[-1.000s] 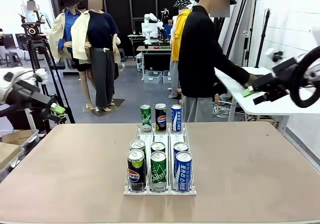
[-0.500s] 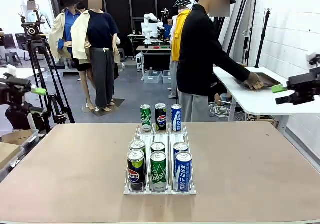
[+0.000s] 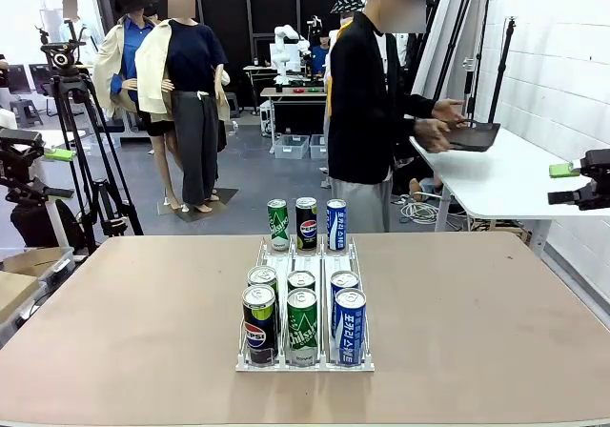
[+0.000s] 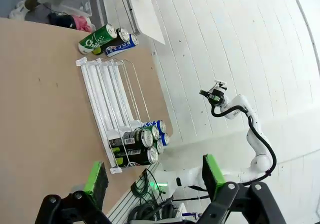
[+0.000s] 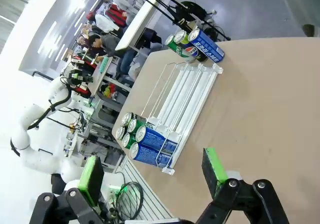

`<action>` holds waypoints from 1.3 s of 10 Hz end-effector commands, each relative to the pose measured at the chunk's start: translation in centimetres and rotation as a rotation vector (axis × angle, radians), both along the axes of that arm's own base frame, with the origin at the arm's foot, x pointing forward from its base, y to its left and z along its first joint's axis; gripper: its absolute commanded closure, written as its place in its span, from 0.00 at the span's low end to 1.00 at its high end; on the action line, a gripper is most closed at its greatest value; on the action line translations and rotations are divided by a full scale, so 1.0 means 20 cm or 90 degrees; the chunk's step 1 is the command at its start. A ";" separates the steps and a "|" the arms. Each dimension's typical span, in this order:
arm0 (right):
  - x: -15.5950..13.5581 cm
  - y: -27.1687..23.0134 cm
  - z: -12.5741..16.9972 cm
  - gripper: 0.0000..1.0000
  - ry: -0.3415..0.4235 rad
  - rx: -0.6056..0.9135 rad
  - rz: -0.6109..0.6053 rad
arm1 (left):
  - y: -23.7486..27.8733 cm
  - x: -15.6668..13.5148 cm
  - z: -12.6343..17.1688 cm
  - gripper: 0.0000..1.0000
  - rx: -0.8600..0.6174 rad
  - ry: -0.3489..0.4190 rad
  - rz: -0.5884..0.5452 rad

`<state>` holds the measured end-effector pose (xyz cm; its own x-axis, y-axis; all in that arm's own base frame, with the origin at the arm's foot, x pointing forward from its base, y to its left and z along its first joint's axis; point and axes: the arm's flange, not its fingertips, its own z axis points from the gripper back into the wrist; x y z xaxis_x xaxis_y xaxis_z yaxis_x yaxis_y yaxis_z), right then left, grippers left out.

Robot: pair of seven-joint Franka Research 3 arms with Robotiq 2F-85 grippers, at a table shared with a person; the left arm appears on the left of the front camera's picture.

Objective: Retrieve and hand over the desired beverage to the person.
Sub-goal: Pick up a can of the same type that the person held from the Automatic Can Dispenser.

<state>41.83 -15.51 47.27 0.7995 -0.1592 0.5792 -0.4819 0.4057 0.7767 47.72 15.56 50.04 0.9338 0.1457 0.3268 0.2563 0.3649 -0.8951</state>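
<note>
- Looking across the bench (image 3: pixel 496 332) in the front view, the can rack (image 3: pixel 305 366) sits at centre frame. A Pepsi can (image 3: pixel 258 324), a green can (image 3: pixel 302 326) and a blue can (image 3: pixel 350 326) make up its front row, and three more stand at its far end.
- The person (image 3: pixel 362 112), upper centre, faces a white side bench (image 3: pixel 496 189) with both hands on a dark tray (image 3: pixel 474 137).
- The left end effector (image 3: pixel 57 174) at the left edge and the right end effector (image 3: pixel 564 185) at the right edge hang well apart from the cans.
- Left wrist view: the left end effector (image 4: pixel 155 176) is spread wide and holds nothing, with the rack (image 4: pixel 100 99) at left centre.
- Right wrist view: the right end effector (image 5: pixel 152 171) is also spread wide and empty, with the rack (image 5: pixel 187 91) at centre.
- No choice of drink is visible, so waiting for the person's sign seems wise. After that, grip a front-row can mid-body, keep it upright and lift it clear of the rails.
</note>
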 end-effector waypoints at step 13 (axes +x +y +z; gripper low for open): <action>0.00 -0.02 -0.01 0.00 0.001 0.006 -0.004 | 0.01 0.00 -0.02 0.00 -0.002 0.004 0.000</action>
